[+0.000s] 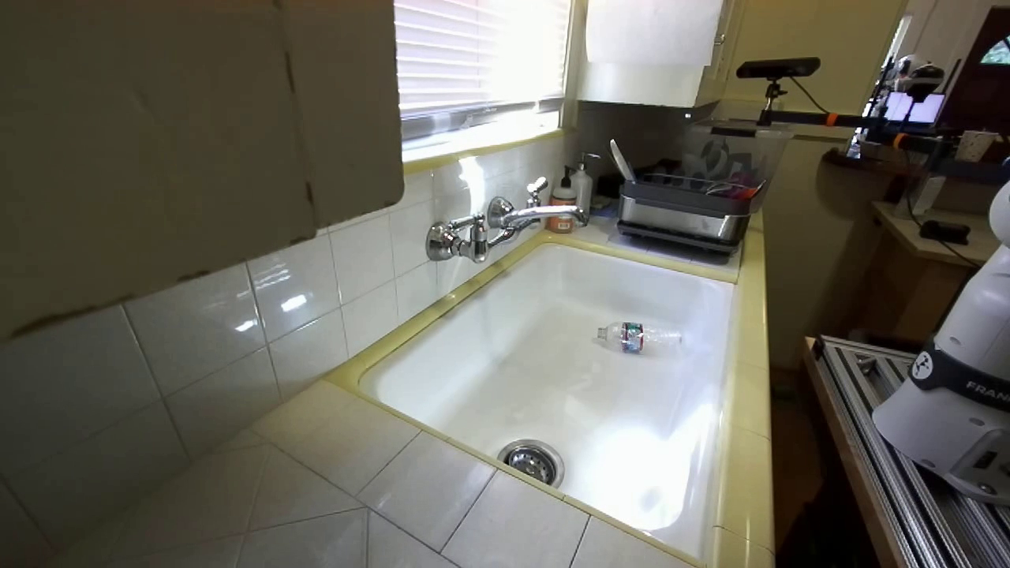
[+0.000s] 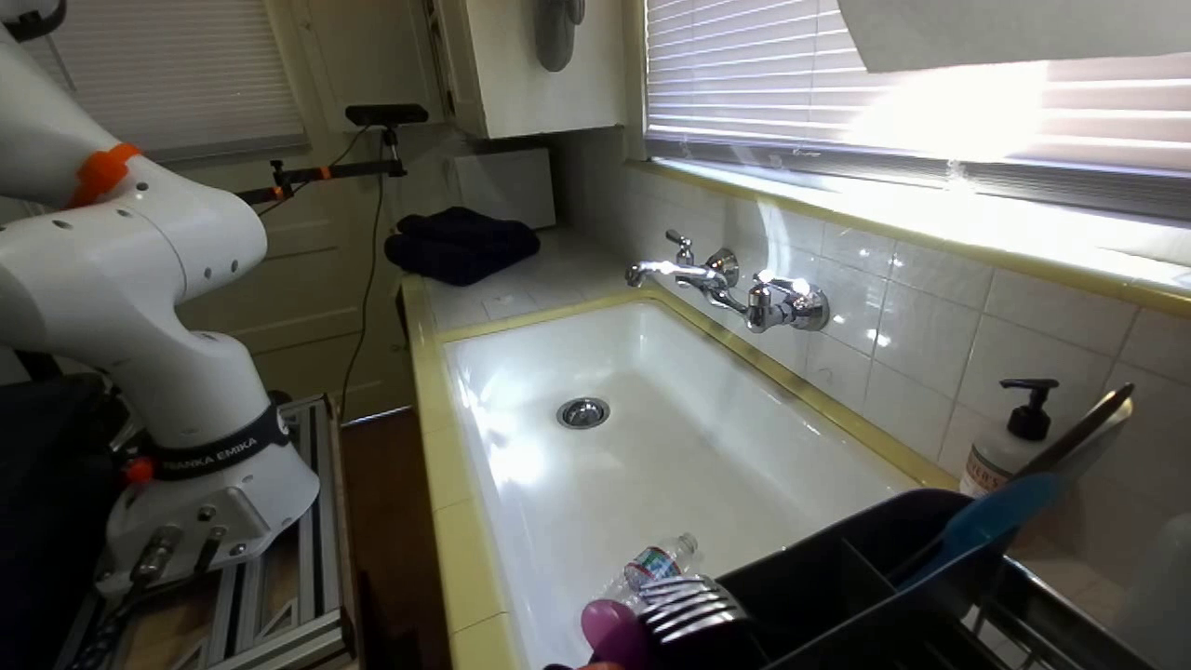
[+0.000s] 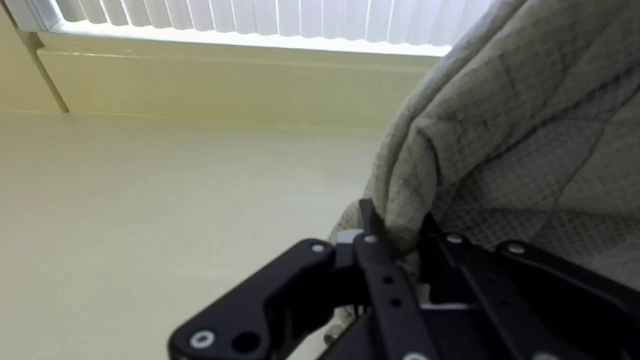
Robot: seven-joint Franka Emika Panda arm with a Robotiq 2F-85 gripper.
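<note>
Toward five o'clock in the wrist view, the gripper [image 3: 398, 225] is closed on a grey cloth [image 3: 530, 125], its jaws pinching a bunched fold. The cloth spreads from the pinch toward two o'clock, and a little more shows at seven. The gathered fold probably gives the jaws a thicker wad to grip than one flat layer would.

At nine o'clock from the pinch is a cream panel [image 3: 175, 200], at eleven a window blind [image 3: 280, 20], its slats upright, likely because the wrist is turned.

In an exterior view, the arm [image 2: 121, 251] rises between nine and ten o'clock and runs out of frame; a grey strip [image 2: 556, 37] at twelve may be the cloth's tail, but I cannot tell.

In both exterior views a plastic bottle [image 1: 639, 338] lies on its side in the sink [image 1: 473, 386]. From it, in an exterior view, the tap [image 1: 544, 213] is at eleven o'clock and a dish rack [image 1: 682, 213] near one. A soap bottle [image 1: 561, 226] stands at nine from the rack, near the tap, presumably for easy reach.
</note>
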